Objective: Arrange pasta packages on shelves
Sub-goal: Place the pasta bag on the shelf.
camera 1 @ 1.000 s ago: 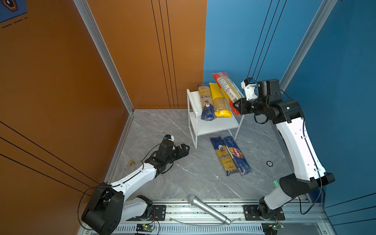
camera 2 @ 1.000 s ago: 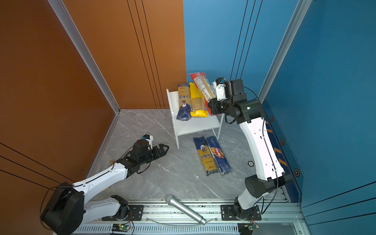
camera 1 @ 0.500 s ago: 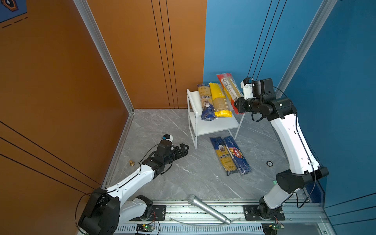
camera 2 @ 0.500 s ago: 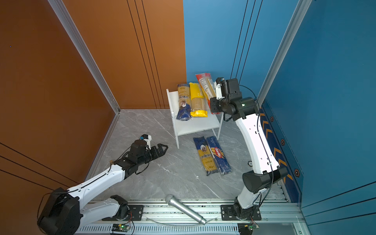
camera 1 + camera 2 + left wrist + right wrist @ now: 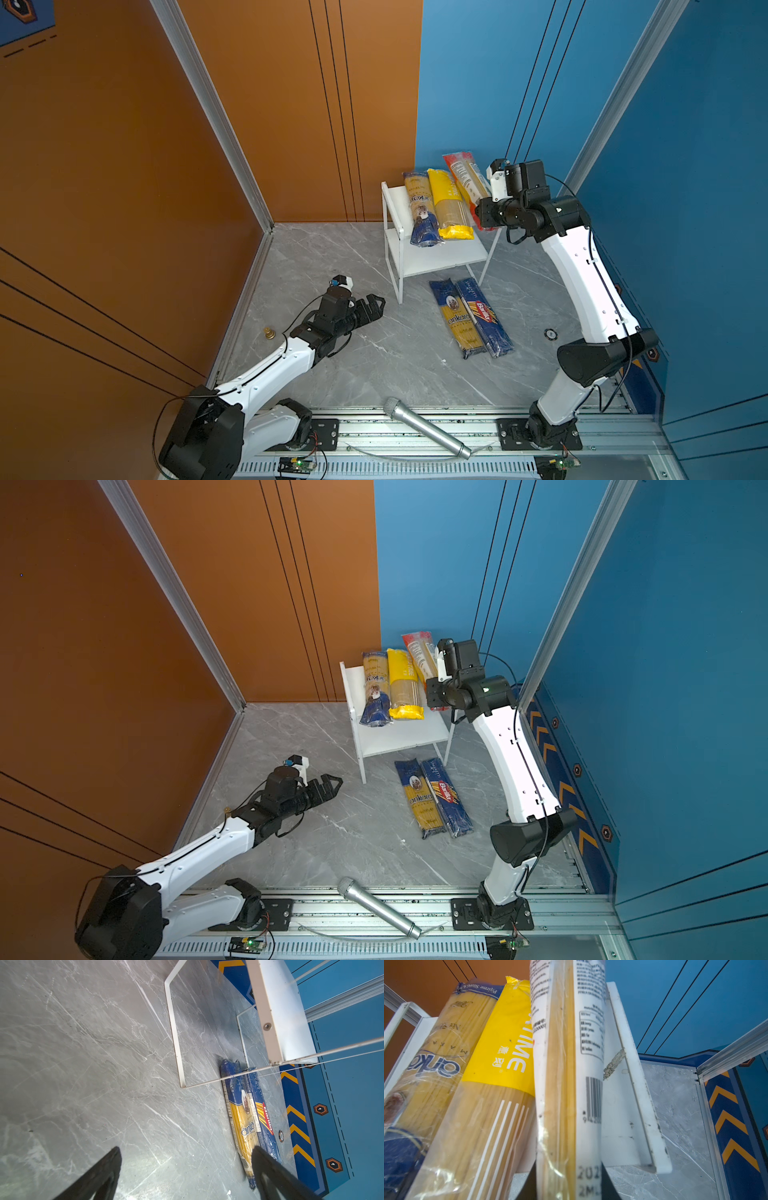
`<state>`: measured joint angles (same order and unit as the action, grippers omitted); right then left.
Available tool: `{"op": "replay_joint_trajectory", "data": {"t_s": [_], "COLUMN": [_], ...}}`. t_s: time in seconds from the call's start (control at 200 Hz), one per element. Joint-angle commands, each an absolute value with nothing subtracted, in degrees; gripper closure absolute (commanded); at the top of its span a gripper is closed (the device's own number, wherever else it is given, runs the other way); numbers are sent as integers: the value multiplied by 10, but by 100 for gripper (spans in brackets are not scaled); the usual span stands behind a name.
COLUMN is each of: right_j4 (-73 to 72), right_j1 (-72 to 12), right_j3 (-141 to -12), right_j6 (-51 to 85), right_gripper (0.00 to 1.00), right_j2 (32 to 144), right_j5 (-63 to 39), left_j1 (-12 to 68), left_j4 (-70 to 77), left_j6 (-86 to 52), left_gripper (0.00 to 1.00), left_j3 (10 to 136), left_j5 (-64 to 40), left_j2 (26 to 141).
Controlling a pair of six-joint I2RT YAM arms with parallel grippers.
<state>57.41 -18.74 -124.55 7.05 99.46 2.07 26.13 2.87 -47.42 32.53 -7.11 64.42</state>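
The right tool (image 5: pixel 569 1185) is gripping the near end of the red bag (image 5: pixel 462 172), its jaws closed tight on it, and is holding the bag along the right edge of the top board of the rack (image 5: pixel 440 259). The bag's long axis is running front to back, away from the tool. It is lying nearly parallel with the yellow bag (image 5: pixel 446 203) just beside it and the shelved ankara bag (image 5: pixel 419 208) beyond that. Whether its far end is resting on the board is not showing. The coming move, as I judge it, is turning on lowering the bag straight into that last slot without nudging the yellow neighbour or slipping off the board's edge. The left tool (image 5: pixel 370 309) is hanging wide open and empty above the bench (image 5: pixel 332 374), pointing toward the bench ankara bag (image 5: pixel 457 318) and the Barilla bag (image 5: pixel 484 318). These two are lying touching side by side in front of the rack, with their long axes running from the rack toward the robot. The left tool is looking the nearer to them.
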Motion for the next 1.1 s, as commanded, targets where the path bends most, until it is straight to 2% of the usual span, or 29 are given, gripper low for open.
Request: {"op": "replay_joint_trajectory", "data": {"t_s": [0.0,0.165,0.255,0.365,0.516,1.096], "right_j4": [488,480,478,478,478,481], "right_j1": [-192,-195,-195,-195,-194,-186], "right_j3": [-1255,-1237,-1233,-1233,-1231,-1230], "right_j6": [57,56,56,57,59,56], "right_gripper": [100,96,84,81,66,55], "right_j2": [982,974,971,969,969,954], "right_j5": [47,57,58,56,49,15], "left_j1": [252,250,248,246,242,236], "left_j4": [13,5,1,-2,-7,-21], "left_j6": [-461,-457,-456,-456,-454,-452], "left_gripper": [2,2,2,2,2,2], "left_j3": [317,322,322,318,319,316], "left_j5": [-62,-64,-62,-58,-60,-60], "left_j2": [631,627,622,614,609,593]}}
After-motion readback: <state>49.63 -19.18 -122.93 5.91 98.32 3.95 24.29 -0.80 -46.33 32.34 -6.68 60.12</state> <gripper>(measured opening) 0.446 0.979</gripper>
